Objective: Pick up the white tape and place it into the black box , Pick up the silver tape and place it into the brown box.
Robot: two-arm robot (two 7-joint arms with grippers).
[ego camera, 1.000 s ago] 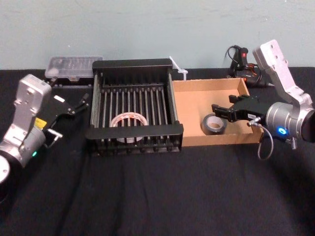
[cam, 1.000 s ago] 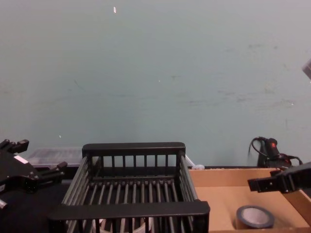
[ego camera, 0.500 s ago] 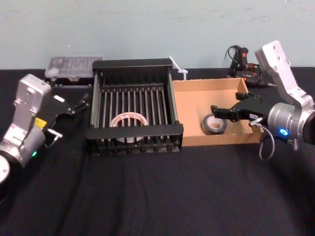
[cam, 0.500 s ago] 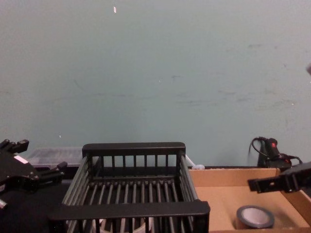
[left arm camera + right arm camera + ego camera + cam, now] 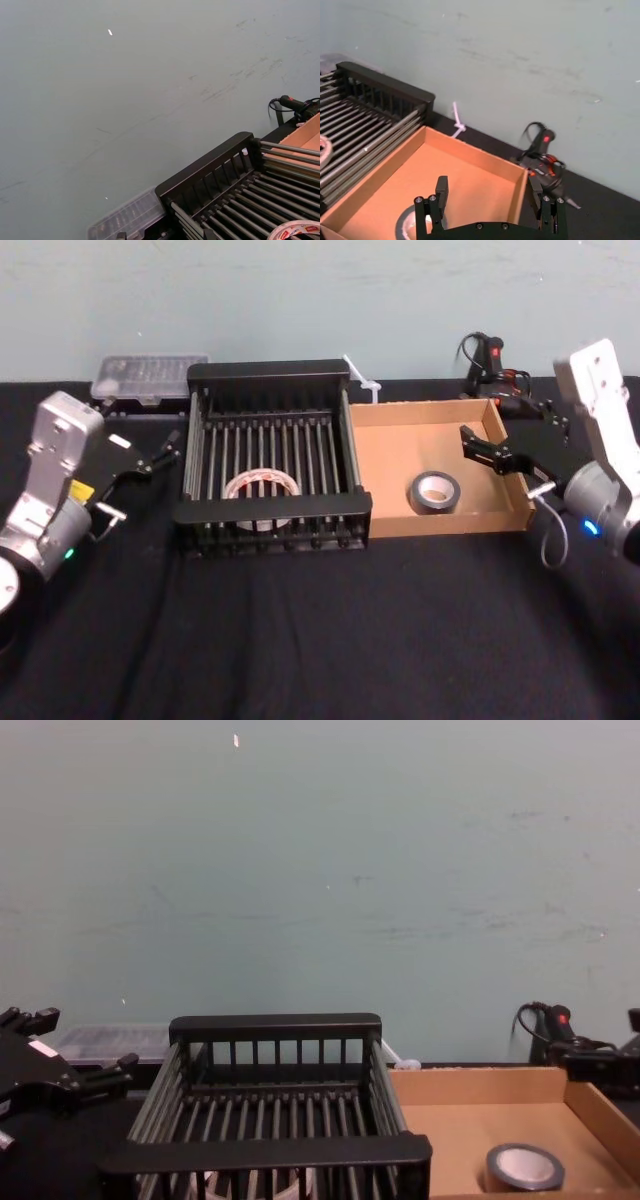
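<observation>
Both rolls already lie in their containers, so the task reads as all but done.

The white tape (image 5: 262, 486), a wide white ring with a pale printed core, lies flat on the barred floor of the black box (image 5: 272, 510), a slatted plastic crate left of centre in the head view, toward its near rim. The silver tape (image 5: 435, 492), a dark grey-silver roll of duct tape with a whitish core, lies flat on the plain floor of the brown box (image 5: 400, 436), a shallow cardboard tray just right of the crate, in its near half.

The right gripper (image 5: 493, 451) hangs over the tray's right wall at the right of the head view, fingers spread and holding nothing, apart from the silver roll. The left gripper (image 5: 160, 454) rests at the left of the frame, just beside the crate's left wall, also spread and empty.

Should either roll need moving, both look stiff, light and sturdy: a rigid ring that will not crush. The best hold is probably across the wall of the ring, one finger in the core and one outside. The duct tape's outer face may be slick. The crate's bars could snag a finger under the white roll.
</observation>
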